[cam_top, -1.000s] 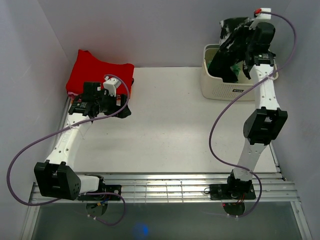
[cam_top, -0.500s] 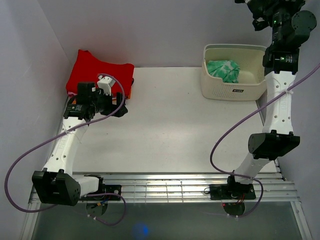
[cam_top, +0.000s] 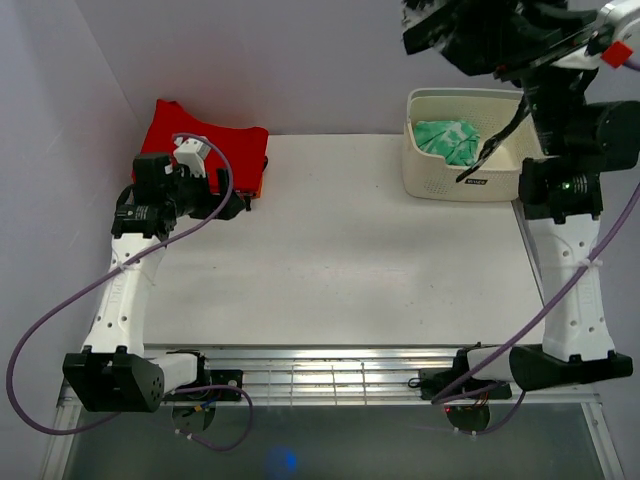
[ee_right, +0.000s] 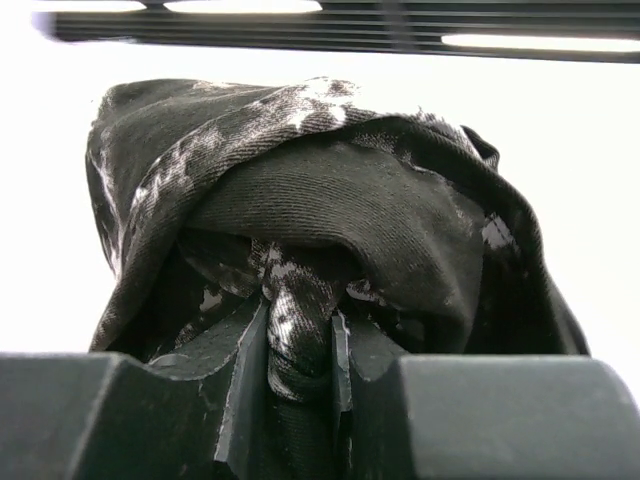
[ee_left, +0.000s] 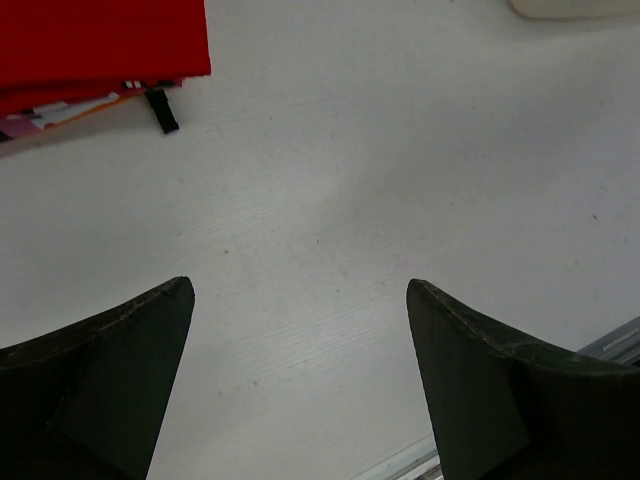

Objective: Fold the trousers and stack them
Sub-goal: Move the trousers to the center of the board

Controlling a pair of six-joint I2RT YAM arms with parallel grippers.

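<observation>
Gripping the trousers point(ee_right: 330, 200) in the right pincer point(ee_right: 300, 350), closed narrowly on a twisted rope of black, white-splattered cloth. Bunching the remaining fabric into a hooded mound just above the fingers point(ee_right: 150, 420) and blocking most of the right wrist view with it (only bright background and a dark slatted strip along the top edge showing past it). Holding all this high at the top right of the overhead view, above the white basket point(cam_top: 465, 188), with dark cloth and dark arm parts blurring together there, so not telling where one ends. Trailing a thin dark strand point(cam_top: 495, 145) down across the basket's mouth; not possible to say whether cloth or cable. Showing a green patterned cloth point(cam_top: 450, 140) lying crumpled inside the basket, at the far right corner of the tabletop point(cam_top: 340, 260).

Hovering the left pincer point(ee_left: 298, 295) over the white tabletop at the far left, spread wide and gripping nothing. Sitting just beside a red garment point(cam_top: 200, 140) folded at the far left corner, with a short black strap point(ee_left: 160, 110) poking out from under its edge onto the surface. Catching a sliver of the basket at the top right corner of the left wrist view, and a metal rail point(ee_left: 620, 345) at the lower right. Standing well apart from the basket and the trousers, with the tabletop stretching between.
</observation>
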